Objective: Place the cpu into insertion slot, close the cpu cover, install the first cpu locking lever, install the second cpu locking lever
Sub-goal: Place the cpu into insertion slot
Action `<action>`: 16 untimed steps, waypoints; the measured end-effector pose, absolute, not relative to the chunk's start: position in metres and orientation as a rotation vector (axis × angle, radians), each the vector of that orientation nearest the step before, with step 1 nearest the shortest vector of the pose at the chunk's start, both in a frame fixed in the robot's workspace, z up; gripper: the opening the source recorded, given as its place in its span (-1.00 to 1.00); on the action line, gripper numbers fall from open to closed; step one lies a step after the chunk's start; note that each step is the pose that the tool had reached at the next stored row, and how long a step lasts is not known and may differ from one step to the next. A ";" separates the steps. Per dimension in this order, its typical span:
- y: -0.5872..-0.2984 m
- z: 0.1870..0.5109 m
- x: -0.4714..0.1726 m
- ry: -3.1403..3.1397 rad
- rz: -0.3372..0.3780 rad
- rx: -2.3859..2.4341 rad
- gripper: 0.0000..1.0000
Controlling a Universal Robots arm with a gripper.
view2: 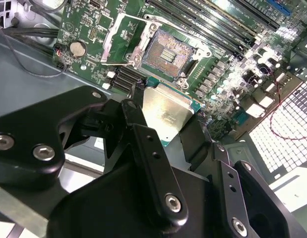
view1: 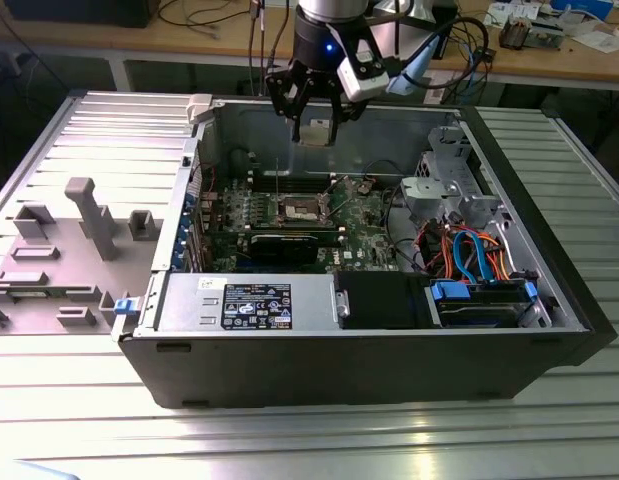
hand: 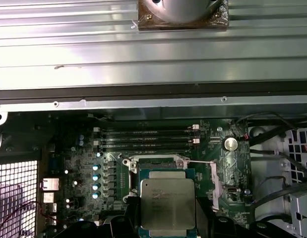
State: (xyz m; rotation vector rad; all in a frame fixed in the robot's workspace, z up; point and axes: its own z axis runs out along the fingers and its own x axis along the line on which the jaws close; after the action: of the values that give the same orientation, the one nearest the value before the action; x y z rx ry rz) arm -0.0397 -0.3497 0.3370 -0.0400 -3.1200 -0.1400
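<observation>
My gripper (view1: 314, 118) hangs above the open computer case, over the back of the green motherboard (view1: 364, 215). It is shut on the cpu (view2: 165, 115), a flat silvery square held by its edges between the black fingers (view2: 143, 144). The insertion slot (view2: 165, 52) lies bare and dark-centred on the board below the cpu, with a gap between them. The cpu cover (view2: 121, 39) is swung open beside the slot. In the first wrist view the cpu (hand: 167, 203) hides most of the insertion slot (hand: 153, 164). In the exterior view the slot (view1: 297, 210) sits mid-board.
Long memory slots (view2: 203, 25) run beside the socket. A black graphics card (view1: 284, 245), a labelled grey power supply (view1: 249, 300), a grey drive cage (view1: 444, 190) and blue and orange cables (view1: 469, 250) crowd the case. A grey fixture tray (view1: 79, 235) lies at the exterior view's left.
</observation>
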 end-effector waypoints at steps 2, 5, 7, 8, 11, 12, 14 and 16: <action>-0.350 0.336 -0.040 -3.120 -0.140 -0.040 0.08; -0.350 0.336 -0.040 -3.120 -0.140 -0.040 0.08; -0.350 0.335 -0.040 -3.120 -0.140 -0.040 0.08; -0.351 0.335 -0.040 -3.120 -0.140 -0.040 0.08; -0.351 0.334 -0.040 -3.120 -0.140 -0.040 0.08; -0.351 0.333 -0.040 -3.120 -0.140 -0.040 0.08; -0.351 0.333 -0.040 -3.120 -0.140 -0.040 0.08; -0.352 0.332 -0.040 -3.120 -0.140 -0.040 0.08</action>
State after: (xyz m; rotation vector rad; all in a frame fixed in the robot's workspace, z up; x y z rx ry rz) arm -0.0397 -0.3516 0.3317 -0.0400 -3.1200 -0.1401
